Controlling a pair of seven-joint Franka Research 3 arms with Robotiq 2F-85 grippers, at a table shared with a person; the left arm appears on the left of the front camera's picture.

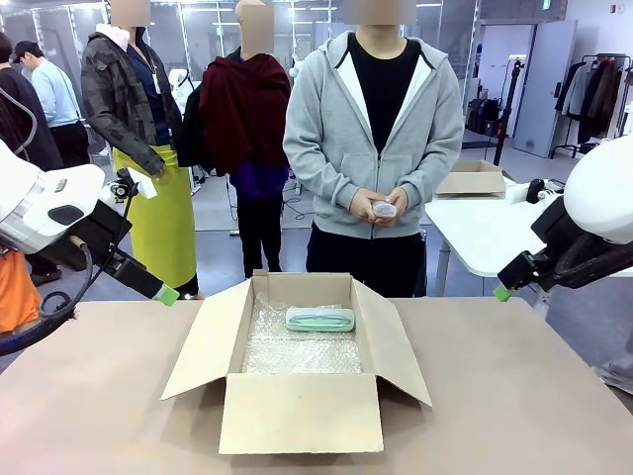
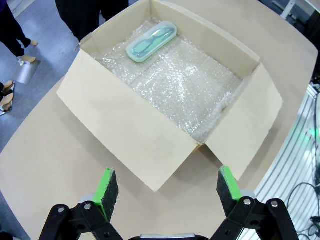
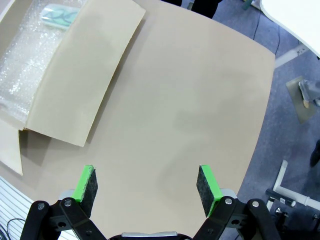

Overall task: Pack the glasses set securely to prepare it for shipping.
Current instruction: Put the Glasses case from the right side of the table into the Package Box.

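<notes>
A mint green glasses case [image 1: 319,319] lies flat on the bubble wrap at the far side of the open cardboard box [image 1: 300,413]. From the left wrist view the case [image 2: 151,42] sits in the box's far corner. The right wrist view catches the case [image 3: 57,15] past a box flap. The person across the table holds a small pale oblong thing [image 1: 384,209] in both hands; I cannot tell if it is the pink case. My left gripper [image 1: 168,294] hovers open left of the box, nothing between its pads. My right gripper [image 1: 503,293] hangs open to the box's right, above bare table.
Three of the box's flaps [image 1: 201,341] are spread outward over the tan table [image 1: 514,396]. Bubble wrap [image 2: 185,85] lines the box floor. Other people stand behind on the left. A white table [image 1: 485,233] with another box stands at the back right.
</notes>
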